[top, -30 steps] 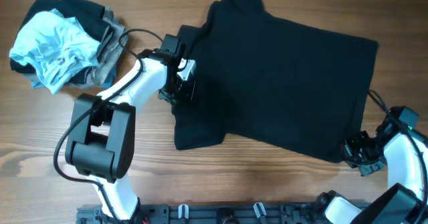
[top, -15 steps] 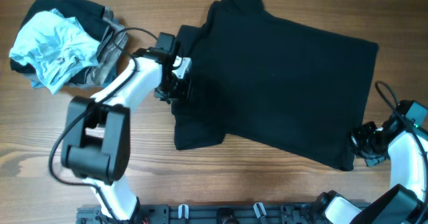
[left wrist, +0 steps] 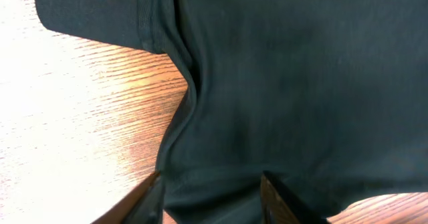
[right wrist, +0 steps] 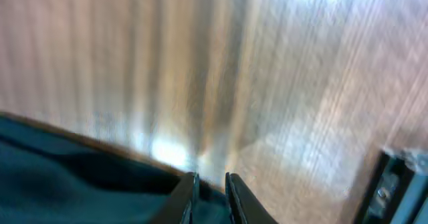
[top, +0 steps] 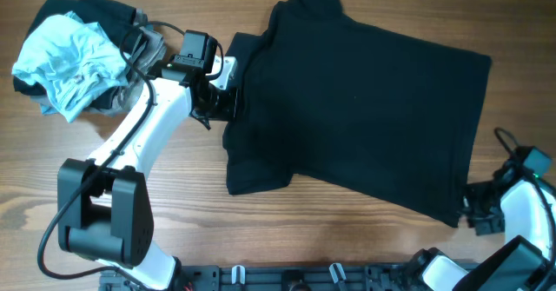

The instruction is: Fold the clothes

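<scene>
A black T-shirt point(top: 356, 100) lies spread flat across the table, collar at the left side. My left gripper point(top: 222, 102) is at the shirt's left edge by the sleeve. In the left wrist view its fingers point(left wrist: 155, 198) stand wide apart with the black cloth point(left wrist: 281, 83) lying between them, so the left gripper point(left wrist: 214, 200) is open. My right gripper point(top: 469, 209) is at the shirt's near right hem corner. In the right wrist view the right gripper point(right wrist: 210, 184) is nearly closed with a bit of dark cloth point(right wrist: 80, 184) beneath the empty fingers.
A pile of other clothes point(top: 78, 56), light blue, grey and black, sits at the far left of the wooden table point(top: 347, 239). The left arm's cable loops beside that pile. A dark rail runs along the near table edge.
My left gripper has shifted a little up and left along the shirt's left edge. My right gripper has moved right and toward the near edge, drawing the hem corner slightly with it.
</scene>
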